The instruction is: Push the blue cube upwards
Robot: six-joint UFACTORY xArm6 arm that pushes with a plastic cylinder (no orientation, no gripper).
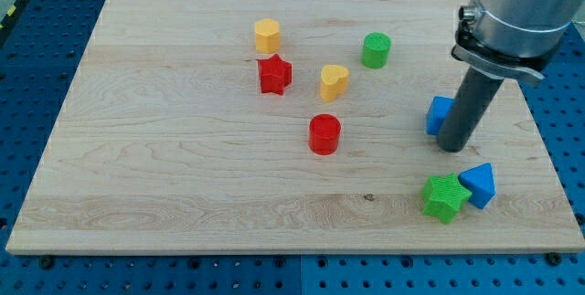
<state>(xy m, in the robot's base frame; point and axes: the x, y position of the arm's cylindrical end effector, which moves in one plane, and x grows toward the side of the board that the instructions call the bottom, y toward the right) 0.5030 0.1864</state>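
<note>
The blue cube [440,115] is located near the view's right edge of the wooden board [183,167], about midway between the view's top and bottom. Its right-hand portion is hidden behind the rod, so only the left part can be seen.

My tip [452,148] is positioned on the board just below the blue cube and slightly toward the view's right of it. The rod carries no gripper and nothing is held by it; it is a plain pushing end. Whether the tip is already touching the cube cannot be told, since the rod covers the near face.

The governing relation is as follows: the cube lies toward the view's top from the tip, with a small offset to the view's left. A push directed toward the view's top is therefore judged to be correctly set up, though an off-centre contact could cause the cube to rotate or slide leftward.

The green star [444,195] and the blue triangular block [478,185] are seen touching each other below the tip, well clear of the upward path. The green cylinder [376,49] lies higher and to the view's left
</note>
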